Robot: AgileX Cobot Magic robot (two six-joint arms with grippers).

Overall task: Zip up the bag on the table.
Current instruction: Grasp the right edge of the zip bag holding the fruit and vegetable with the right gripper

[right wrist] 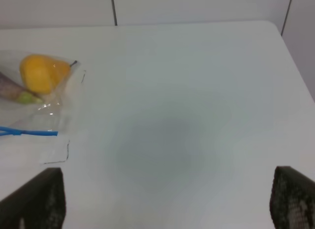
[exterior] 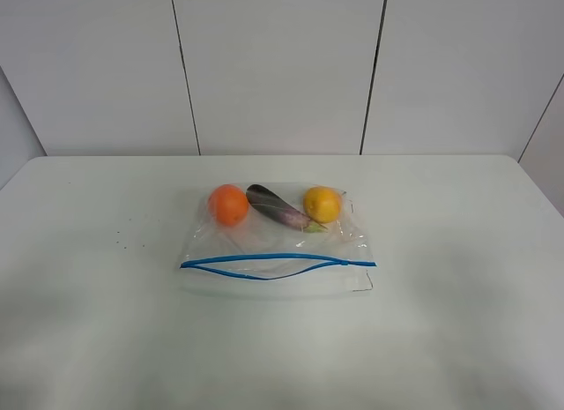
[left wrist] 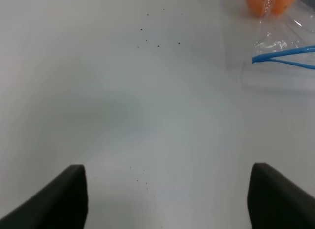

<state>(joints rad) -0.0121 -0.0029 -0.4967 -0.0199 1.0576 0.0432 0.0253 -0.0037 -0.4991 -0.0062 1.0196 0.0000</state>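
Note:
The clear plastic bag (exterior: 273, 247) lies flat in the middle of the white table (exterior: 458, 251). Its blue zipper strip (exterior: 278, 262) runs along the near edge and gapes open in the middle. An orange fruit (exterior: 228, 204), a purple vegetable (exterior: 278, 208) and a yellow fruit (exterior: 322, 203) sit inside at the far side. No gripper shows in the exterior high view. In the left wrist view the left gripper (left wrist: 167, 199) is open over bare table, with the bag's corner (left wrist: 280, 47) apart from it. In the right wrist view the right gripper (right wrist: 167, 204) is open, with the bag (right wrist: 44, 111) off to one side.
A white panelled wall (exterior: 282, 66) stands behind the table. A few small dark specks (exterior: 123, 242) mark the tabletop left of the bag.

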